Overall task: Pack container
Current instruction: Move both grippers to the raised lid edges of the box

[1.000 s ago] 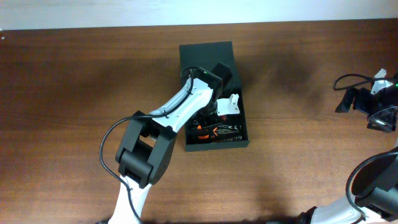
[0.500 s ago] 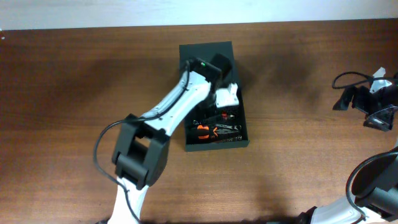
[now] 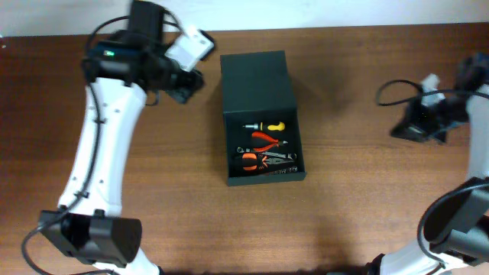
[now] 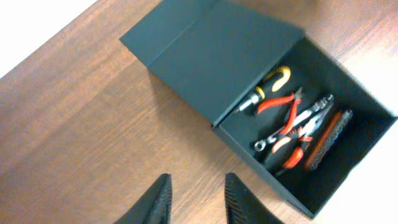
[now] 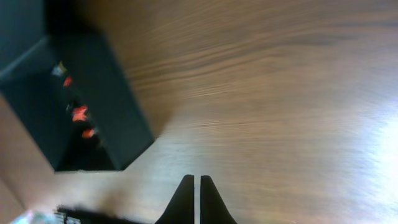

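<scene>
The left gripper [image 4: 198,182] hangs above bare table [image 4: 81,130] at the bottom of its wrist view, its fingers apart with nothing between them; in the overhead view it sits at the upper left of the frame, well apart from the container [image 3: 256,76]. The right gripper [image 5: 195,180] has its fingers drawn together on nothing; it is at the far right edge of the overhead view, also well clear.

The container lies in the middle of the overhead frame, open; its flat lid [image 4: 214,56] is folded back at the upper end and the tray is at the lower end. Inside lie a yellow-handled screwdriver [image 3: 269,124], red pliers [image 3: 267,139], orange-handled pliers [image 3: 252,160] and a dark flat tool [image 4: 326,140] along the wall; no loose tool shows on the table, so packing looks all but done and the lid is probably what remains.

To close it well, the left gripper should come in low at the lid's free edge, at the top of the overhead frame, and catch that edge without shoving the box; the swing should follow the hinge in an arc, not a straight push. The right gripper could brace the lower wall so the box does not slide; the tools seem to lie below the rim, though that is worth checking before pressing the lid down.
</scene>
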`<action>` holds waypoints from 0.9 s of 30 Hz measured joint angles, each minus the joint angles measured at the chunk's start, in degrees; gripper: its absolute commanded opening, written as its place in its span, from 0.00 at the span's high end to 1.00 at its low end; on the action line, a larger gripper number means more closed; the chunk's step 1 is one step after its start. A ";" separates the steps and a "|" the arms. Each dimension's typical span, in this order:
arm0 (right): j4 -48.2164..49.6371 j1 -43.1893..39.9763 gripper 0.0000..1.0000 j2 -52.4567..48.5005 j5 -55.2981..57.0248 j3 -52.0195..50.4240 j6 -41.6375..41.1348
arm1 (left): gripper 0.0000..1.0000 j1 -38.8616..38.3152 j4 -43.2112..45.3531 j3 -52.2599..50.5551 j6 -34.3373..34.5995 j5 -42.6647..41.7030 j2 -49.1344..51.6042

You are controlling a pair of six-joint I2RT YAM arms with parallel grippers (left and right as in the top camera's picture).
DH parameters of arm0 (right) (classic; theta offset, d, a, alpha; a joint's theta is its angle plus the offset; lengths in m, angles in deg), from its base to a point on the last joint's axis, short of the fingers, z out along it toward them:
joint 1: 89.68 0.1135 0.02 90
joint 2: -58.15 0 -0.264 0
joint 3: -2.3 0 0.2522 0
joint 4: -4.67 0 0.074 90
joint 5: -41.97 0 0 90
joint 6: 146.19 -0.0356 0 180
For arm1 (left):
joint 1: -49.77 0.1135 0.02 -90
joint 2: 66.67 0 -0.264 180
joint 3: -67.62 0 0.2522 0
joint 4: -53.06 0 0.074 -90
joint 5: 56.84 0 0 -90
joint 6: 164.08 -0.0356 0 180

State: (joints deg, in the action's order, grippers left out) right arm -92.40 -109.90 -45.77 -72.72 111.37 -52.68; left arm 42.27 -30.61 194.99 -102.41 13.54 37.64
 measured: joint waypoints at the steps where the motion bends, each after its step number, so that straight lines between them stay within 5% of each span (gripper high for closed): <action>1: 0.50 2.05 0.96 0.00 -0.63 0.00 -0.04 | 0.98 2.32 0.94 -0.02 0.44 -2.84 0.39; 7: 6.10 11.19 0.96 0.00 -8.85 0.02 -0.07 | 0.98 8.31 3.37 -0.02 3.78 -14.08 2.89; 16: 13.40 13.53 0.96 -1.88 -15.80 0.02 -0.55 | 0.98 8.61 4.11 -0.02 5.68 -26.56 13.40; 27: 13.25 13.53 0.96 -21.03 -22.77 11.67 -0.31 | 0.98 8.61 9.42 -0.04 6.12 -34.47 22.80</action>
State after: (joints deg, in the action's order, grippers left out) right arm -79.15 -96.37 -66.79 -95.50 123.04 -52.99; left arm 50.88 -21.19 194.94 -96.29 -20.93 60.44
